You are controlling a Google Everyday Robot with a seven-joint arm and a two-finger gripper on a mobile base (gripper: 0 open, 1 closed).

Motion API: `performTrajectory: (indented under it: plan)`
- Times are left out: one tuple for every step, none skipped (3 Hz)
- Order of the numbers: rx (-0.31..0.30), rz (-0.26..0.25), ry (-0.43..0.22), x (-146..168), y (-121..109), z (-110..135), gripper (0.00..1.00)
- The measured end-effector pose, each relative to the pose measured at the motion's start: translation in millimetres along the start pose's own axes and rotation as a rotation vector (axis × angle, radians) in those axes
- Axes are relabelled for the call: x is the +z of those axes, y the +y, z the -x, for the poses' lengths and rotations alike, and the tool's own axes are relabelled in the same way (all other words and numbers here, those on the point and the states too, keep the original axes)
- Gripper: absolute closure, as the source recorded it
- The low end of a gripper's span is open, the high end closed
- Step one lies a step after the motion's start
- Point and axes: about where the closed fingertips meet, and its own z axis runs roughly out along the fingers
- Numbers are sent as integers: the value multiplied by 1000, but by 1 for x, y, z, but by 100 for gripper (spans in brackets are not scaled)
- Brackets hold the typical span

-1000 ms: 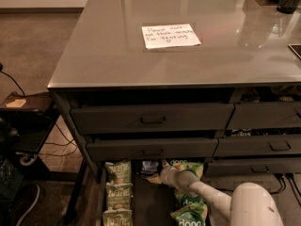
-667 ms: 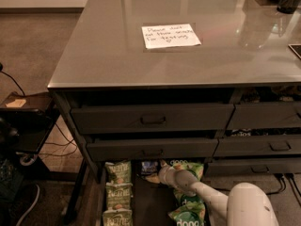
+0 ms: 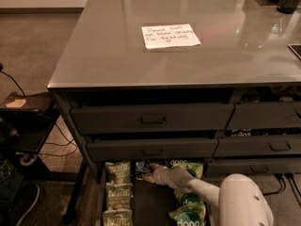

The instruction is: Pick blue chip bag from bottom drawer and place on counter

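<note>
The bottom drawer (image 3: 146, 206) is pulled open at the foot of the cabinet, its inside dark. A small dark blue chip bag (image 3: 141, 167) lies at the drawer's back, partly under the drawer above. My gripper (image 3: 146, 174) reaches in from the lower right on a white arm, and its tip is right at the blue bag. The glossy grey counter (image 3: 103, 51) spreads above, with a white handwritten note (image 3: 170, 36) on it.
Pale green bags (image 3: 118, 192) lie in a row on the drawer's left. Bright green bags (image 3: 188, 211) lie on its right, beside my arm. Two closed drawers with pull handles (image 3: 153, 120) sit above. A dark low stand (image 3: 28, 126) with cables stands at the left.
My gripper has crept a little to the left, towards the back of the drawer and the blue bag. The blue bag has also shifted a little to the left.
</note>
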Motion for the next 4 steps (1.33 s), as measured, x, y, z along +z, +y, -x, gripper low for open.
performTrajectory:
  plan:
    - [-23, 33, 25, -10, 13, 6, 89]
    - [-60, 50, 48, -35, 23, 8, 100]
    - [-78, 91, 74, -69, 36, 1, 100]
    - [-85, 127, 102, -105, 52, -6, 100]
